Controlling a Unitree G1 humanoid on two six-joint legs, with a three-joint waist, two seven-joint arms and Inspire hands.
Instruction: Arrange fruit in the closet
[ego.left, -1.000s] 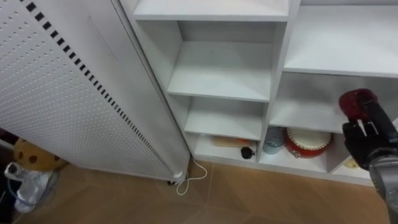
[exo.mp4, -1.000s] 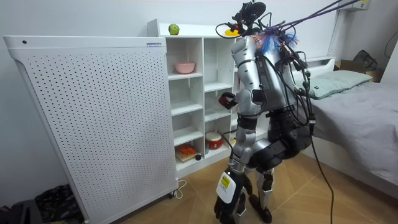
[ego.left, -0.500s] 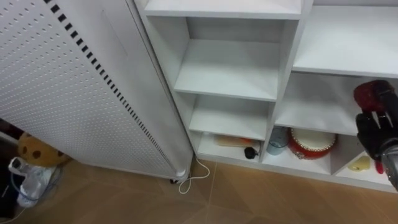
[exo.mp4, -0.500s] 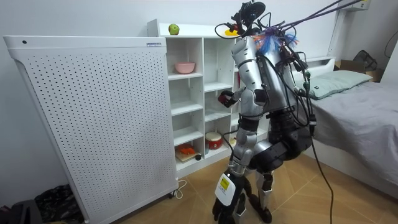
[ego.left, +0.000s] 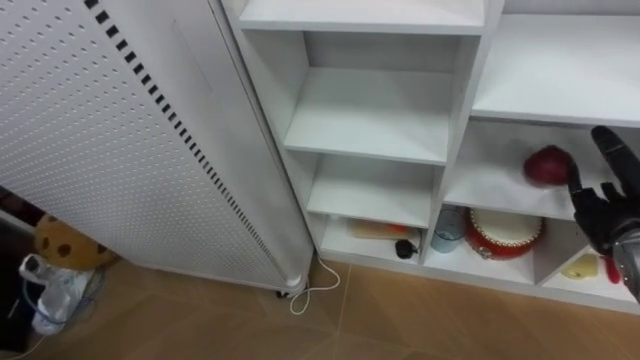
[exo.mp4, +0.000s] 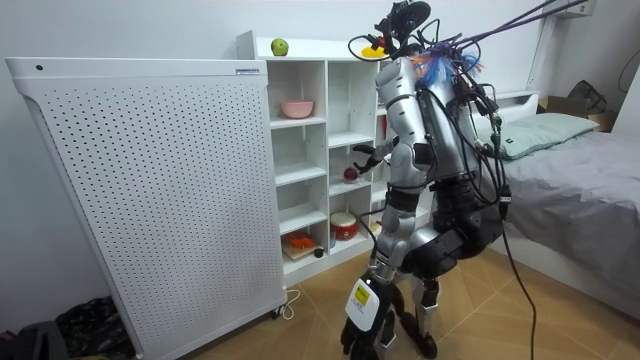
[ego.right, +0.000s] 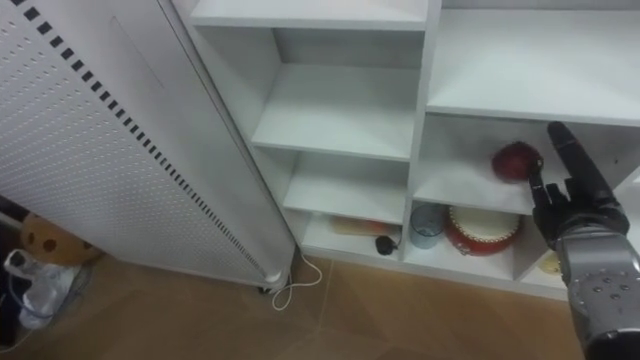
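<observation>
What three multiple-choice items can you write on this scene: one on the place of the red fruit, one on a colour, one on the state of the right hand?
1. Where is the red fruit?
A. on the floor
B. on a closet shelf, above the red round tin
C. in the right hand

2. What colour is the fruit on top of the closet?
A. green
B. blue
C. purple

3. How is the right hand?
A. open
B. shut on the fruit
C. shut on a cable

Key: B, it rests on the shelf; A, the room view shows green; A, its fingers are straight beside the fruit.
</observation>
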